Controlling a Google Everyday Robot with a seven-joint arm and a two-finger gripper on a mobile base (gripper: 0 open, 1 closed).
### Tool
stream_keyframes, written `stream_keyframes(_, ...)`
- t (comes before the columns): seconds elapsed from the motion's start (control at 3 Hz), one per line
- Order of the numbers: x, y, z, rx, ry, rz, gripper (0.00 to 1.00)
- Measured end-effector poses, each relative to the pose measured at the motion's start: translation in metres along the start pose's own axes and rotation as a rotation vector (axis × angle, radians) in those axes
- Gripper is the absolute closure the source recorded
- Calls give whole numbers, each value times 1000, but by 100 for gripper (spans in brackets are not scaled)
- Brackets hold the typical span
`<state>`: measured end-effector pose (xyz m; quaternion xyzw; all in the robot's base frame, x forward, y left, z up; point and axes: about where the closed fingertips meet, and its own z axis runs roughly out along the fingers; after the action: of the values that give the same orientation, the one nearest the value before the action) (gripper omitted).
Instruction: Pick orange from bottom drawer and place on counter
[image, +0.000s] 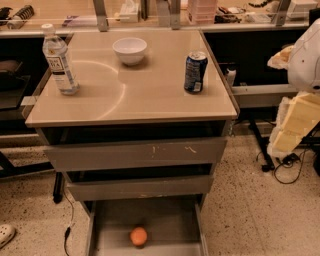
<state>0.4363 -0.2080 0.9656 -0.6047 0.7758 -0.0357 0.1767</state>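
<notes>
Here, in the single camera view, the gripper (285, 141) hangs at the frame's right edge on the end of a pale, cream-coloured arm. It is off to the side of the cabinet and touches nothing; whether its jaws are open or closed I cannot tell.

The orange (138, 236) lies well apart from the jaws, down and to their left, on the flat grey floor of the bottom drawer (167, 220), which is pulled out. It is small, round and smooth, with no long axis, so by my reckoning any approach angle would serve. The reach must go low and leftward, beneath the two upper drawers (135, 154).

Up and to the left of the jaws is the glossy beige counter (150, 95). It carries a clear plastic bottle (59, 60), a white bowl (130, 50) and a blue can (195, 72), the can nearest the jaws. Bare surface shows between these.
</notes>
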Motion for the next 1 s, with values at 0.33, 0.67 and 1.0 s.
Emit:
stream_keyframes(0.33, -6, 26, 55, -49, -70, 13, 0)
stream_keyframes(0.67, -4, 58, 138, -113, -114, 54, 0)
stream_keyframes(1.0, 17, 100, 239, -185, -117, 104, 0)
